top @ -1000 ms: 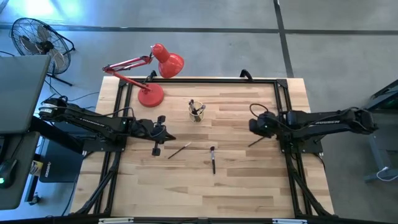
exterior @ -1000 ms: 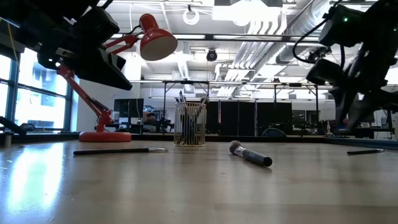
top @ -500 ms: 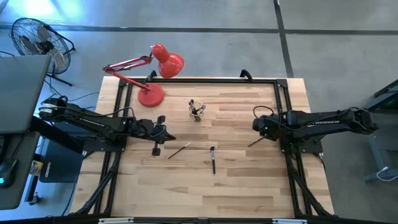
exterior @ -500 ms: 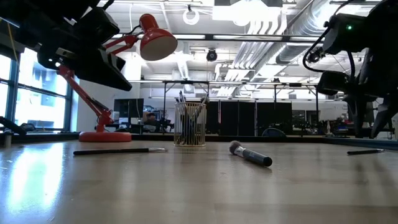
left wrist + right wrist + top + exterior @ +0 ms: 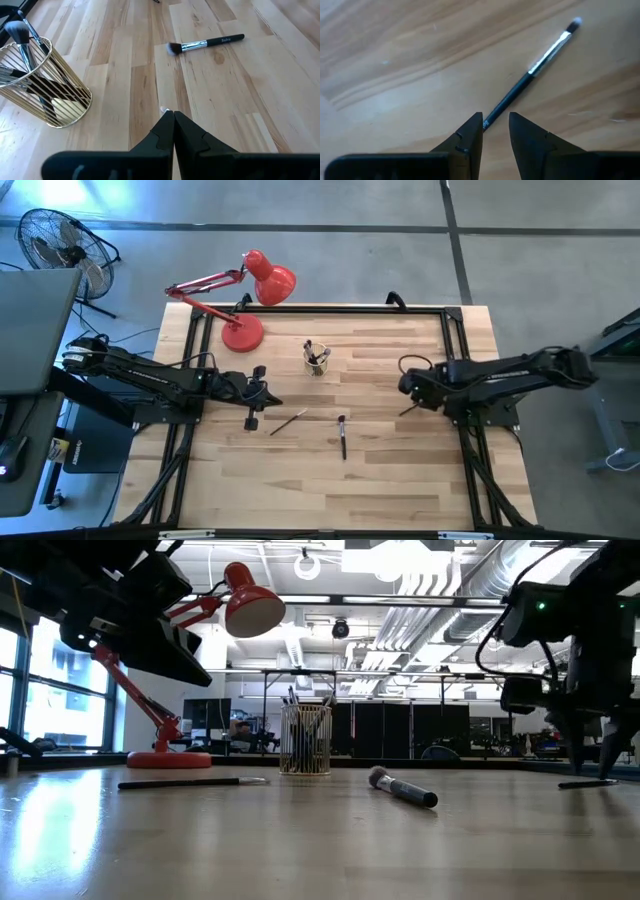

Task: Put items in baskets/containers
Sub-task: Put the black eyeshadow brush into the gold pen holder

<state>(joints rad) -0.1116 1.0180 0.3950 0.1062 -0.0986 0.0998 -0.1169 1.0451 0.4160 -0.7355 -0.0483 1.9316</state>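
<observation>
Since half a second ago, the right pincer has swung back toward the middle of the table and dropped lower, while nothing else has shifted. It now hangs just above the near end of a thin brush lying flat near the table's right edge. In the right wrist view its fingers stand a narrow gap apart, with the dark handle end sitting between the tips; they grip nothing yet, and contact cannot be made out. That straddling pose suggests it is lining up to close across the handle.

Two more brushes lie loose in the middle of the table: a slim one, set aslant, and a thicker one with a fluffy head. They wait where they lie, well apart from each other, so each can be taken singly.

Farther back stands the cup, a gold wire holder rather than a clear one, upright and already bearing several brushes head-up. Standing between the two arms, it seems placed for either to reach.

The left pincer waits over the table's left side, its fingers pressed together on nothing.

A red lamp stands at the back left corner, out of the way.
</observation>
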